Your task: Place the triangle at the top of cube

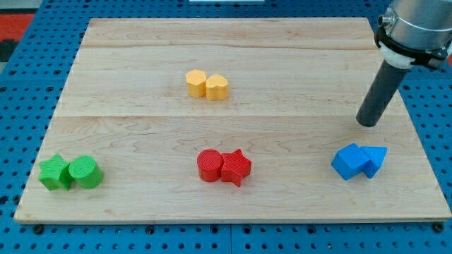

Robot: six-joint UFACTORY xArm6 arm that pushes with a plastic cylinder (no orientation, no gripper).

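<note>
Task not done yet: blue plastic triangle block point(376, 160) sits touching blue plastic cube point(348, 161) on cube's right side in view, not above it. Left: push triangle round to view's top of cube. My tip point(367, 123) behind pair, apart, no contact. No jaws, rod only. No containers on wooden board point(141, 134).

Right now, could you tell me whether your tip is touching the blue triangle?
Apart. The camera view shows bare board between my tip and the blue triangle, which sits against the blue cube.
</note>
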